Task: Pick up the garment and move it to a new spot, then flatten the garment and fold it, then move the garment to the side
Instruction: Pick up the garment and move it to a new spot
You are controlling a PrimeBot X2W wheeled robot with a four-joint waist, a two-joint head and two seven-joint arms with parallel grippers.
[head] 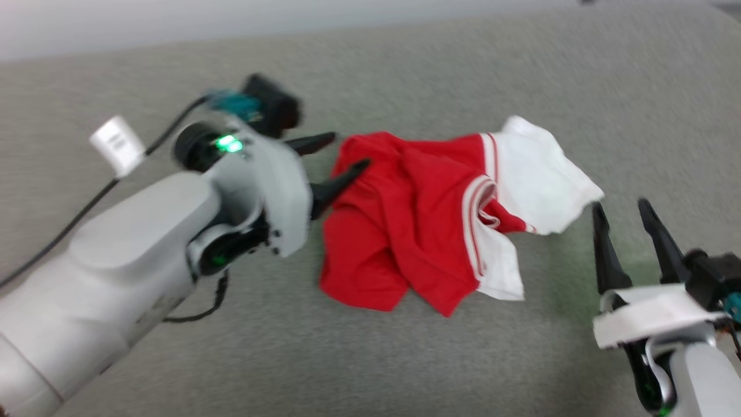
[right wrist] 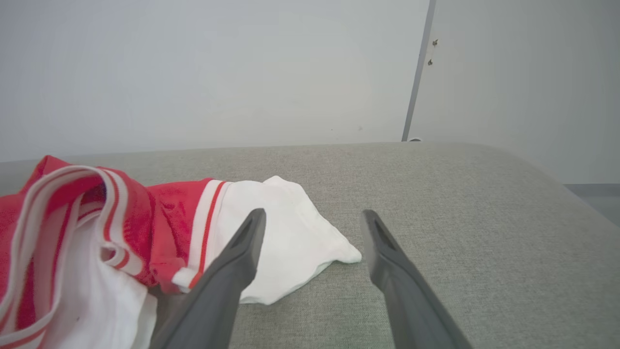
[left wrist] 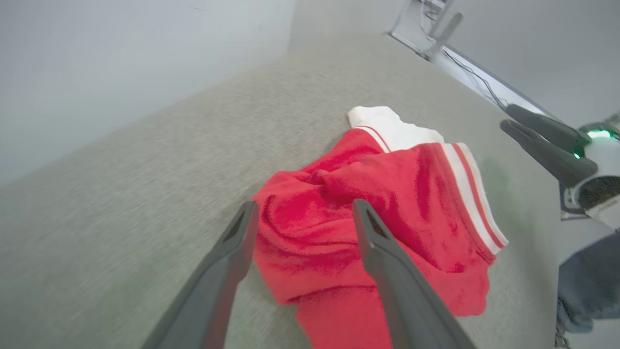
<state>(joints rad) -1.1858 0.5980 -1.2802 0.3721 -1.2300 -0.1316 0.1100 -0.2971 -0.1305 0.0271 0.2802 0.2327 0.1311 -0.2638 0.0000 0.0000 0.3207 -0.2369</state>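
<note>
Left tool (head: 350, 149) is in the air, fingers spread wide, above the edge of the bunched red end and gripping nothing. The shirt lies crumpled on the grey padded surface (head: 521, 69), its length running straight ahead of that tool toward the white sleeve ends. Right tool (head: 620, 206), also spread and empty, waits just short of the white corner. Left looks the nearer one.

Grey fabric surface (head: 405, 359) below a pale wall (right wrist: 193, 72).
</note>
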